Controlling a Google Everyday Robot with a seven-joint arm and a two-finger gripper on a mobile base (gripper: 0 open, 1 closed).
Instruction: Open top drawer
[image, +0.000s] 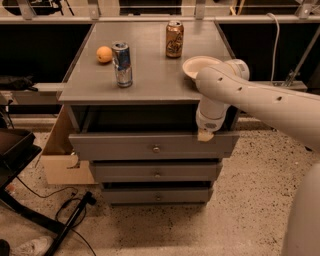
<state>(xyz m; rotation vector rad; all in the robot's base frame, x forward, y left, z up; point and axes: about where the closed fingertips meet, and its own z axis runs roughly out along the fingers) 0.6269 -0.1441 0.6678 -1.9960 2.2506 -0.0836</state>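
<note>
The top drawer (125, 146) is a wide grey front with a small round metal knob (156, 148) at its centre. It stands pulled out from the grey cabinet, with a dark gap showing above its front. My gripper (204, 135) hangs from the white arm (250, 95) and sits at the drawer's upper front edge, right of the knob. Two narrower grey drawer fronts (156, 173) lie below, pushed in.
On the cabinet top (150, 80) stand a blue can (122, 64), a brown can (174, 39), an orange (104, 54) and a white bowl (197, 66). A cardboard box (62, 160) sits at the left, with cables and a black stand on the floor.
</note>
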